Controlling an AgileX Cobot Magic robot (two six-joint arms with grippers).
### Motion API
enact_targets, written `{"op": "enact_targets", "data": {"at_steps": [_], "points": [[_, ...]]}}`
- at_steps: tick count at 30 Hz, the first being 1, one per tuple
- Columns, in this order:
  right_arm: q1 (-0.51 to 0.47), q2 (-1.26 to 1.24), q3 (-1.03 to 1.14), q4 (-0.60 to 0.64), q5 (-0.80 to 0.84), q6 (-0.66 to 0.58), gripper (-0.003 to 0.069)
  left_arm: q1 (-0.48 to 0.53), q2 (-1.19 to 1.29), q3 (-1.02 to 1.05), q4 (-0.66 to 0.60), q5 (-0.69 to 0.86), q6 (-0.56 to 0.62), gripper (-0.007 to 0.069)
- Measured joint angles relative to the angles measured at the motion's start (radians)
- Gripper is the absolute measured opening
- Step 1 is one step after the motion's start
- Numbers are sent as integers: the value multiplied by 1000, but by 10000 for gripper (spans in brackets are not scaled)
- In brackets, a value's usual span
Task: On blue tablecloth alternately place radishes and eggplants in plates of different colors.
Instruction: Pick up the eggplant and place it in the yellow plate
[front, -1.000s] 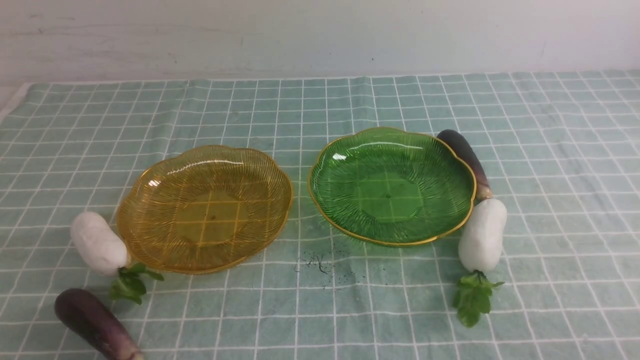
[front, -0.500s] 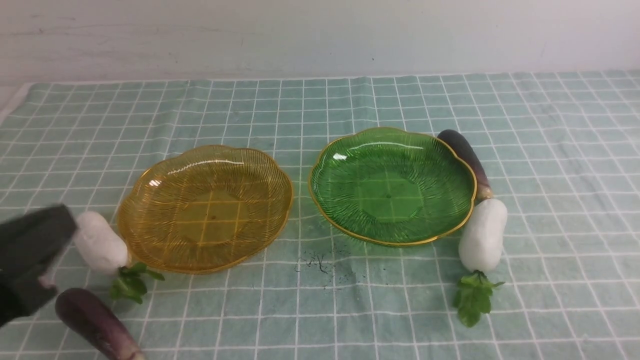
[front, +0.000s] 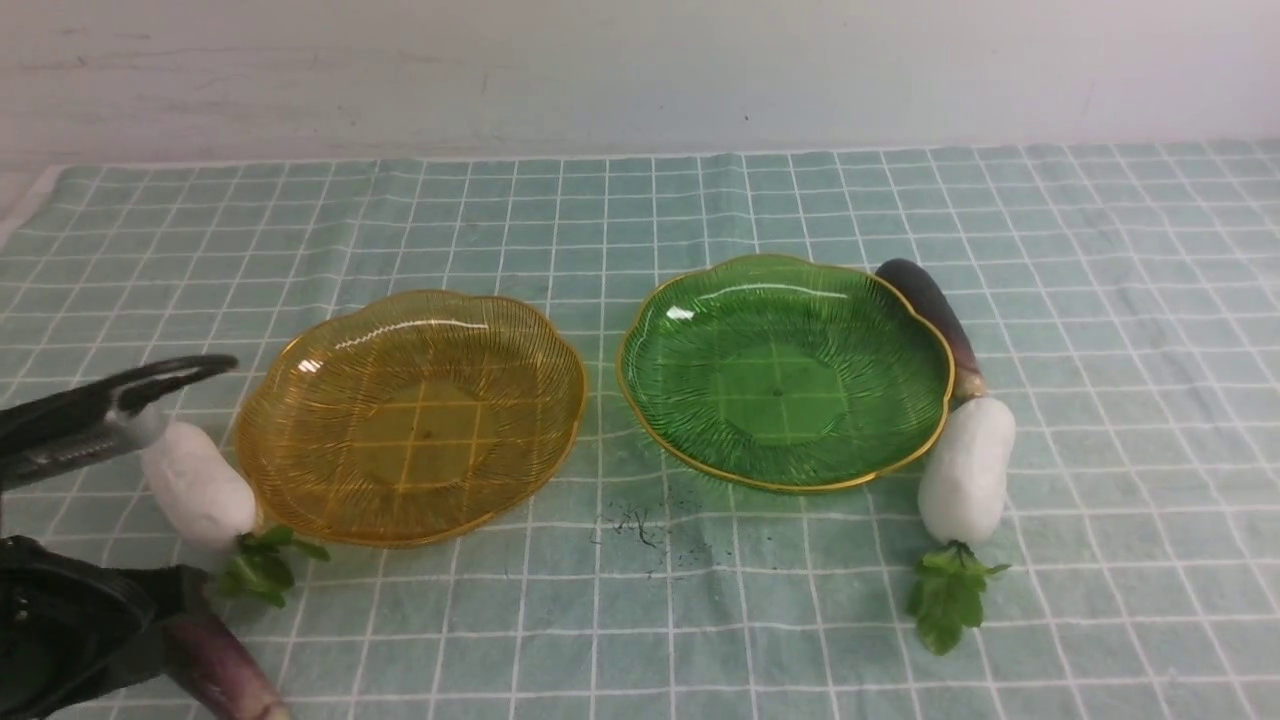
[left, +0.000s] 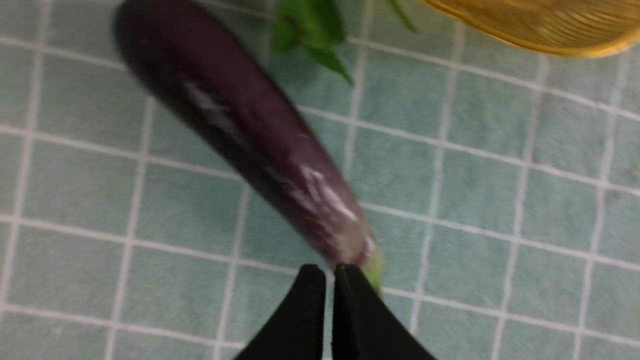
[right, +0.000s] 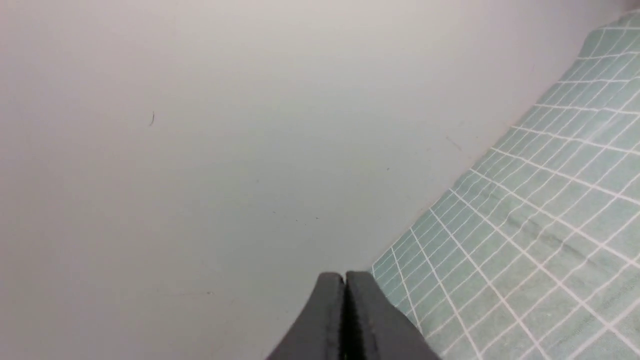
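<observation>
**Both claws closed, all four vegetables on the cloth**

At the far left edge of the front view, the dark left arm (front: 70, 620) covers the dark end of the near eggplant (front: 215, 665), which runs down to the bottom edge. In the blurred left wrist view, the left gripper (left: 330, 272) has its jaws pressed together and grips nothing. Its tips hover above that eggplant's pale green stem end.

Just above lies the left radish (front: 195, 485), against the lower left rim of the amber plate (front: 410, 415), its leaves pointing towards the bottom edge. Right of centre stands the green plate (front: 785, 370), near the amber one but apart from it. A small dark smudge (front: 640, 525) marks the cloth below the gap.

The far eggplant (front: 930, 305) lies along the green plate's upper right rim, and its stem end meets the right radish (front: 965, 470) beside the lower right rim.

The blue tablecloth (front: 640, 620), gridded and slightly wrinkled, fills the frame up to a plain pale wall (front: 640, 70).

In the right wrist view, the right gripper (right: 344, 277) is closed and holds nothing, facing that wall with the cloth at lower right.
</observation>
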Motion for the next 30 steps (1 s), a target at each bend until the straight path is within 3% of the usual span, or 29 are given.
{"op": "enact_targets", "data": {"at_steps": [3, 8, 11, 14, 16, 22, 25, 30], "points": [[0, 29, -88, -39, 176, -56, -10, 133, 54, -13, -35, 24, 7, 13], [0, 203, -264, -57, 368, -150, -10, 176, 114, -21, -122, 14, 50, 13], [0, 402, -406, -63, 530, -270, -10, 174, 162, -23, -215, -9, 174, 39], [0, 528, -491, -29, 657, -392, -10, 175, 201, -28, -261, -15, 250, 158], [0, 563, -499, 24, 683, -454, -10, 175, 224, -28, -267, -23, 253, 302], [0, 578, -503, 104, 694, -537, -10, 175, 288, -28, -310, -91, 223, 590], [0, 578, -503, 113, 694, -551, -10, 175, 328, -29, -322, -111, 216, 662], [0, 586, -503, 116, 697, -555, -10, 175, 412, -30, -330, -165, 211, 682]]}}
